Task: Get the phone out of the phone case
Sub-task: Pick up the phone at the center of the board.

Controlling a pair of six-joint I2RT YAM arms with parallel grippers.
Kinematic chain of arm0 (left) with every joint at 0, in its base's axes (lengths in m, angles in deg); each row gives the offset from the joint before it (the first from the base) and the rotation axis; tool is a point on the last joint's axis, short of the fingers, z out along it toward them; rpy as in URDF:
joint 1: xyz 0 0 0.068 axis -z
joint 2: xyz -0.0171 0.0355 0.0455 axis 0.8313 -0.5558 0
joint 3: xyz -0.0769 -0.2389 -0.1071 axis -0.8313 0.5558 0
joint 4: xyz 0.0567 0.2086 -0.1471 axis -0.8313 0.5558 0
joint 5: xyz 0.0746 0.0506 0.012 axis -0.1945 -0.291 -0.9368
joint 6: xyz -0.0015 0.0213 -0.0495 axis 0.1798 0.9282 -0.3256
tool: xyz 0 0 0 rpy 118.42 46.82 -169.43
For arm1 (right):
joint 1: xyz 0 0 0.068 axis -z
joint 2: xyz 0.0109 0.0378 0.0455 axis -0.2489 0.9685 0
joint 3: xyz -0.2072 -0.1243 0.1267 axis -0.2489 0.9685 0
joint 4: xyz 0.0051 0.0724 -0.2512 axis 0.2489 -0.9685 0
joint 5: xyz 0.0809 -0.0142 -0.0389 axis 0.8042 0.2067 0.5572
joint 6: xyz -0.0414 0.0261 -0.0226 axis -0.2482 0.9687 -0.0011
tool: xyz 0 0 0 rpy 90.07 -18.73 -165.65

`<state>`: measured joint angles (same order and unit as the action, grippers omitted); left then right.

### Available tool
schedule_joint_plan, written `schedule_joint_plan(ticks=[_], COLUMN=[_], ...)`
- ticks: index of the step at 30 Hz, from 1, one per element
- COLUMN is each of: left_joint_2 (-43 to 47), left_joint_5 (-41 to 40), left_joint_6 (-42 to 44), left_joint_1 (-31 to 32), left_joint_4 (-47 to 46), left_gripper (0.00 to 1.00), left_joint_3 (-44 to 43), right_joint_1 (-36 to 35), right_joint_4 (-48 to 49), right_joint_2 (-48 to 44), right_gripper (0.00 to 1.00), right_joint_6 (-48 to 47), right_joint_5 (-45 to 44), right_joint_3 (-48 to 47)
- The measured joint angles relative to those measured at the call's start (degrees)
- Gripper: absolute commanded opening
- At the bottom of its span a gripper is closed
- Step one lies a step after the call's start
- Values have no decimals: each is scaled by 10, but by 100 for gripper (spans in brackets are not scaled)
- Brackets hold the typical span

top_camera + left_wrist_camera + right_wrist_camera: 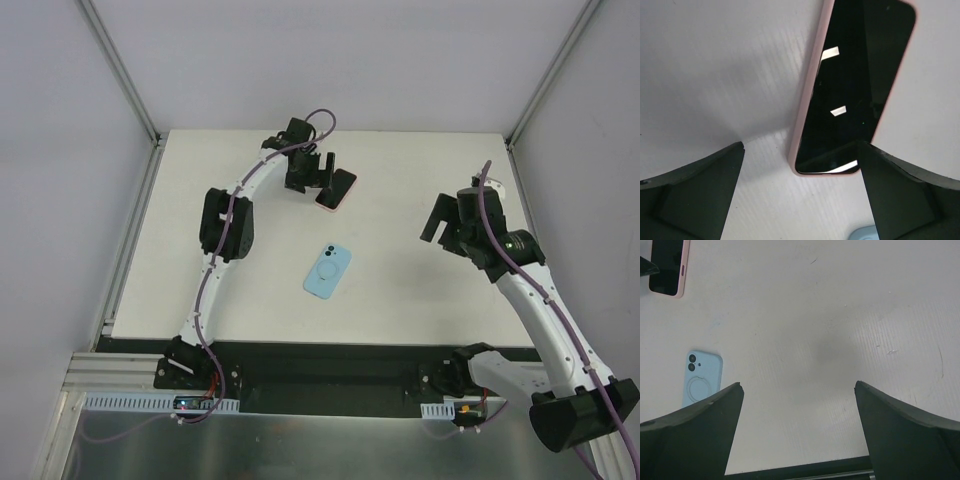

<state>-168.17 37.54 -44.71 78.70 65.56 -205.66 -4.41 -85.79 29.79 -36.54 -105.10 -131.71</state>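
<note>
Phone (337,190) lay flat on the far counter (400,310), apart from the blue phone (328,271), with your left claw (318,178) open just above it and your right claw (799,390) open aside, so a careless descent could have scratched or pushed it.

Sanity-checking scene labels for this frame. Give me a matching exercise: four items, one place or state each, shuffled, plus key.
Items:
1. phone by the left pincer
2. other phone
3. left pincer
4. right pincer

States:
A. open over bare table
B. light blue, back up, mid-table
C. pink rim, dark screen up
D. open, above the phone

Pairs: 1-C, 2-B, 3-D, 4-A
</note>
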Motion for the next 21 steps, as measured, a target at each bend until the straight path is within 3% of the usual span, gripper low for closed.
schedule_joint_plan(ticks=[13,21], left_joint_2=[-16,-5], left_joint_5=[23,-88], left_joint_6=[-38,-17], left_joint_1=[33,90], left_joint_4=[-4,-20], left_gripper=[99,99], left_joint_3=[-7,19], right_joint_1=[-5,-6], right_joint_4=[3,3], right_joint_2=[-17,-19], right_gripper=[96,96], right_joint_6=[13,13], right_joint_5=[0,0], right_joint_3=[24,28])
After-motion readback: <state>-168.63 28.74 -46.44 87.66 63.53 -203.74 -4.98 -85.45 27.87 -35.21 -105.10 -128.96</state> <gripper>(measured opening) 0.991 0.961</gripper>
